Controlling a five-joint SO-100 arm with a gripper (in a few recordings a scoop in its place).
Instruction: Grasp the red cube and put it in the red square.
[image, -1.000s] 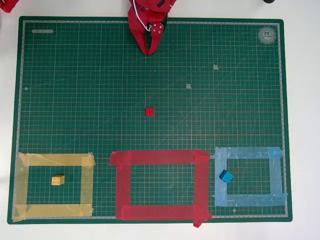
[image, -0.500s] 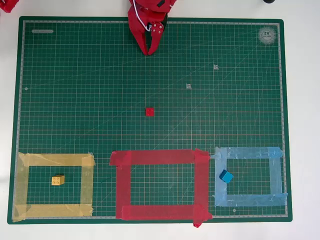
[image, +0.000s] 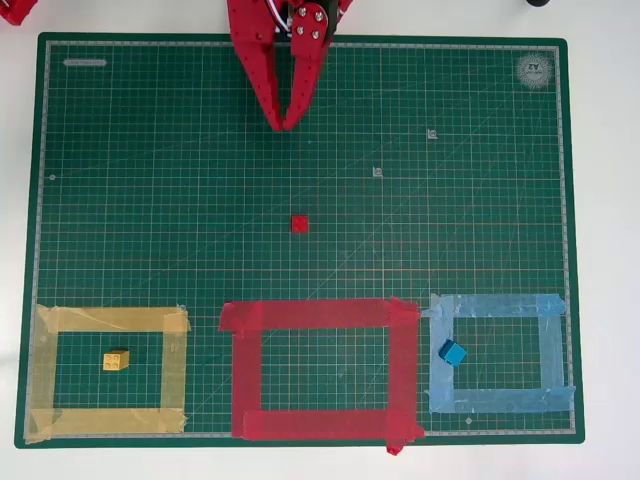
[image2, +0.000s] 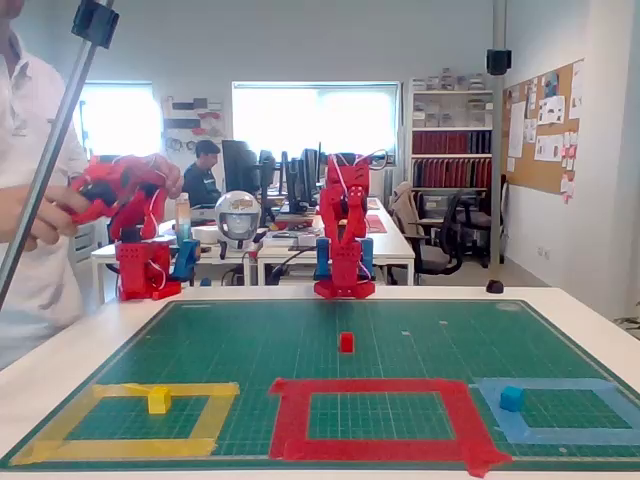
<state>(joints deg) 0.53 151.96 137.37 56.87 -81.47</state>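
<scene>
Currently the red cube (image: 299, 224) is sitting on the green cutting mat (image: 150, 200), unheld, just outside the red square (image: 318, 369) on the side facing the arm. The red gripper (image: 280, 126) is hanging over the mat's far portion, well apart from the cube, its fingertips converging to a point; whether a slight gap is remaining between them cannot be told. Beside the red square, a yellow block (image: 116, 360) is lying inside the yellow tape frame (image: 108, 372), and a blue block (image: 453, 352) is lying inside the light-blue tape frame (image: 498, 353), near its edge closest to the red square.
</scene>
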